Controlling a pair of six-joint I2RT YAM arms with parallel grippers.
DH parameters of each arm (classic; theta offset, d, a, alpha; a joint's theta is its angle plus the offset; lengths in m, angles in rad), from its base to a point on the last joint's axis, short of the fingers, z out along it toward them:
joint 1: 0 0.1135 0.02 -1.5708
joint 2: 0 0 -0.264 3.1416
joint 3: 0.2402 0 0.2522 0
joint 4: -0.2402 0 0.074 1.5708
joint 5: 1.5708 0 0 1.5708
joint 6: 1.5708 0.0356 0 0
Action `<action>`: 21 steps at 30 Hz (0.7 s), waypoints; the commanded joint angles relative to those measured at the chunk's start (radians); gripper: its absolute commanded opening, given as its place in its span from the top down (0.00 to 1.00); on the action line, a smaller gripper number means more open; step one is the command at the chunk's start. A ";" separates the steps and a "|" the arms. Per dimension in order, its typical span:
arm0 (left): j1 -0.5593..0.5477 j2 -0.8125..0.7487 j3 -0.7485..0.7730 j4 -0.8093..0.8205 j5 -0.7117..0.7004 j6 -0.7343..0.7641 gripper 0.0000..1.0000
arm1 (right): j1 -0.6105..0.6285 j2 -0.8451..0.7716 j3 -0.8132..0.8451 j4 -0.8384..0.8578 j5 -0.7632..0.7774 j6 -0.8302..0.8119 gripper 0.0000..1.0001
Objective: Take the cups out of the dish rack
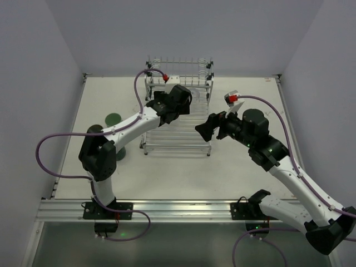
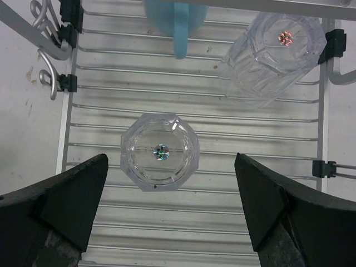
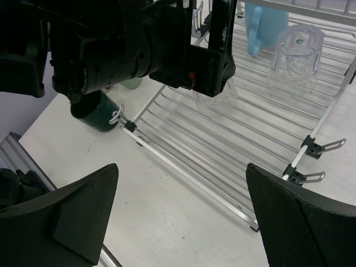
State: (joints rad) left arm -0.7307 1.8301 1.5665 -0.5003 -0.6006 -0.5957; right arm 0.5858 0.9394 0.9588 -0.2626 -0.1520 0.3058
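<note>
The chrome wire dish rack [image 1: 178, 139] stands mid-table. In the left wrist view my left gripper [image 2: 169, 208] is open, hovering straight above an upside-down clear tumbler [image 2: 160, 152] on the rack slats [image 2: 194, 245]. A second clear tumbler [image 2: 275, 55] and a light blue cup [image 2: 175, 22] stand further back. My right gripper [image 3: 181, 214] is open and empty, over the table by the rack's near right edge [image 3: 222, 194]. It sees the left gripper over the tumbler [image 3: 214, 99], the other tumbler [image 3: 295, 53] and the blue cup [image 3: 264, 19]. A dark teal mug [image 3: 94, 114] sits on the table beside the rack.
A dark green round cup [image 1: 114, 118] stands on the table left of the rack, with others partly hidden by the left arm [image 1: 128, 125]. White walls close in the table on three sides. A metal rail [image 1: 178, 208] runs along the near edge.
</note>
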 commanded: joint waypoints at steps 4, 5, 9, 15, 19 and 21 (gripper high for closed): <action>0.027 0.055 0.069 -0.041 -0.047 -0.069 0.00 | -0.009 -0.073 -0.003 0.039 -0.003 0.006 0.01; 0.030 0.058 0.073 -0.041 -0.047 -0.069 0.00 | -0.010 -0.082 -0.005 0.039 -0.003 0.001 0.01; 0.036 0.080 0.093 -0.049 -0.053 -0.067 0.00 | -0.014 -0.096 -0.009 0.031 0.005 -0.007 0.01; 0.043 0.101 0.095 -0.035 -0.025 -0.067 0.00 | -0.020 -0.102 -0.017 0.029 0.003 -0.010 0.01; 0.045 0.121 0.113 -0.041 -0.015 -0.069 0.00 | -0.023 -0.096 -0.020 0.026 0.005 -0.011 0.01; 0.045 0.130 0.127 -0.046 -0.015 -0.069 0.00 | -0.024 -0.099 -0.025 0.026 0.011 -0.014 0.01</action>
State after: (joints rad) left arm -0.6937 1.9491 1.6417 -0.5568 -0.5930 -0.6292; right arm 0.5671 0.8448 0.9409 -0.2634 -0.1493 0.3050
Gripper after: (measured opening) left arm 0.997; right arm 0.987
